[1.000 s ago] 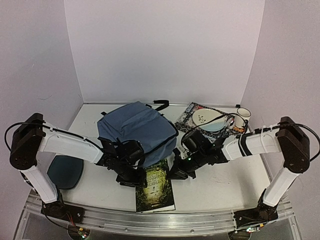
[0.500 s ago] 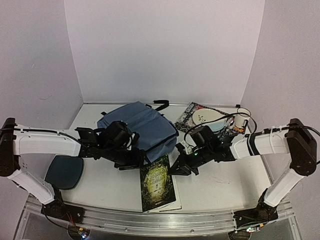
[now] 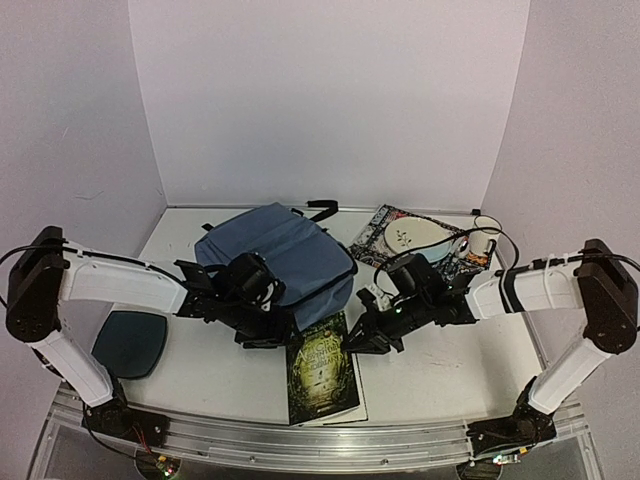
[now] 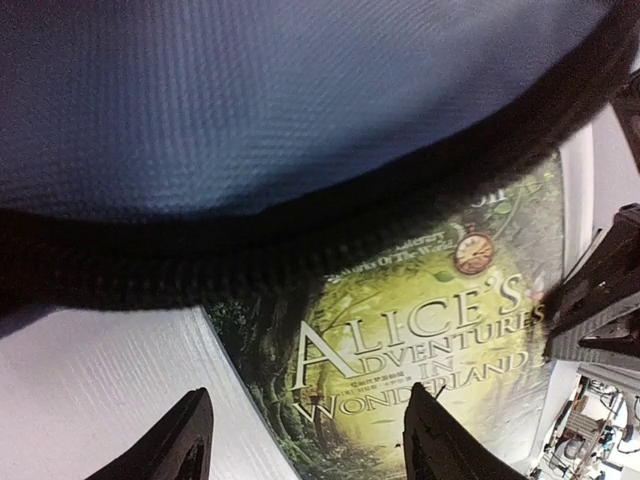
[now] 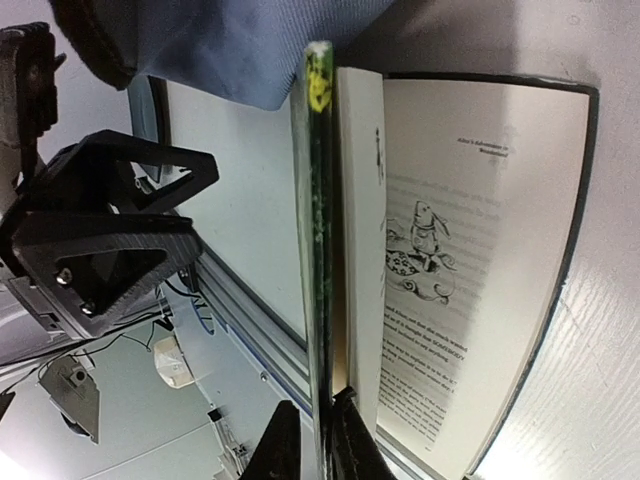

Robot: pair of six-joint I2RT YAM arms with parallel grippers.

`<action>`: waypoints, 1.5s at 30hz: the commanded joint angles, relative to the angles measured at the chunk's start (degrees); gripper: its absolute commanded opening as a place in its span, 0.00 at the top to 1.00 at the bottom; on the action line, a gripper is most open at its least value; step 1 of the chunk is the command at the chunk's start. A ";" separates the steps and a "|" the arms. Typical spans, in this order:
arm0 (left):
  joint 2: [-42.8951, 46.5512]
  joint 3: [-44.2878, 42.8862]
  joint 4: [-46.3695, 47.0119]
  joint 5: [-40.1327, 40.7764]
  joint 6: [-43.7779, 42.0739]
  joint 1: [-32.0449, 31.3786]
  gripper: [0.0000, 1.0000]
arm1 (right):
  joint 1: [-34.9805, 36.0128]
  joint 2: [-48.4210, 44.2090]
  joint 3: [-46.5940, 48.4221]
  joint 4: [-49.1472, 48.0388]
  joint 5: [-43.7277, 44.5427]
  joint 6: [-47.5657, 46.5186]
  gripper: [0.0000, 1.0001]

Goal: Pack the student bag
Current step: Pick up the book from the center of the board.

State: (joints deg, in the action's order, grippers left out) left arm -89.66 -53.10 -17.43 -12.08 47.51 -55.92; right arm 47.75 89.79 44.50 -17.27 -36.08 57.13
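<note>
The slate-blue student bag [image 3: 275,255] lies at the table's middle back, its black zipper edge toward the front. It also fills the top of the left wrist view [image 4: 300,100]. A green book, "Alice's Adventures in Wonderland" [image 3: 322,368], lies just in front of it, its top edge under the bag's rim [image 4: 420,330]. My right gripper [image 5: 318,432] is shut on the book's front cover [image 5: 318,200] and holds it lifted off the open pages [image 5: 470,250]. My left gripper [image 4: 310,440] is open and empty, low over the book's left edge, next to the bag's rim.
A dark teal pad [image 3: 130,342] lies at the front left. A patterned mat with a bowl [image 3: 415,238] and a mug [image 3: 486,232] sit at the back right. The metal rail [image 3: 300,440] runs along the front edge.
The left gripper rose toward the bag's rim, then settled at the book's top left corner. The book turned slightly and shifted right, its cover held up by the right gripper.
</note>
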 commanded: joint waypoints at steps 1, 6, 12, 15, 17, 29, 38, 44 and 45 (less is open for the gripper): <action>-3.28 -0.13 1.44 -3.54 -2.30 0.03 0.34 | -0.37 2.35 -0.16 -1.32 -0.32 -1.86 0.81; -6.29 -0.23 2.15 -5.93 -3.11 -0.10 0.35 | -0.37 5.53 0.57 -1.67 -1.39 -2.72 0.75; -9.07 -0.67 4.18 -8.83 -3.46 -0.56 0.36 | -0.35 8.65 1.87 -2.59 -1.68 -3.44 0.75; -9.18 -0.76 4.81 -9.61 -3.54 -0.59 0.37 | -0.37 9.59 2.18 -3.85 -2.57 -3.10 0.83; -8.11 -0.66 4.95 -9.50 -3.42 -0.59 0.37 | -0.37 9.70 2.34 -4.40 -3.41 -2.87 0.91; 4.65 0.46 4.95 -2.87 -1.84 0.30 0.32 | -1.93 0.26 1.21 -4.70 -9.92 -2.14 1.00; 9.06 -0.47 4.78 -2.89 -3.85 4.28 0.28 | -3.81 -9.32 2.58 -2.56 -12.20 -0.55 1.00; 9.32 -2.36 4.77 -4.80 -5.64 6.81 0.26 | -4.79 -12.42 6.90 1.12 -13.03 -1.74 1.00; 9.32 -2.71 4.86 -5.06 -5.78 7.10 0.26 | -4.89 -12.69 7.59 1.63 -13.09 -1.88 1.00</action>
State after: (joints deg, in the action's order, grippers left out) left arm -82.13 -52.48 -13.90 -15.60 43.75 -50.10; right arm 43.40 81.29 46.05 -13.48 -44.49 56.89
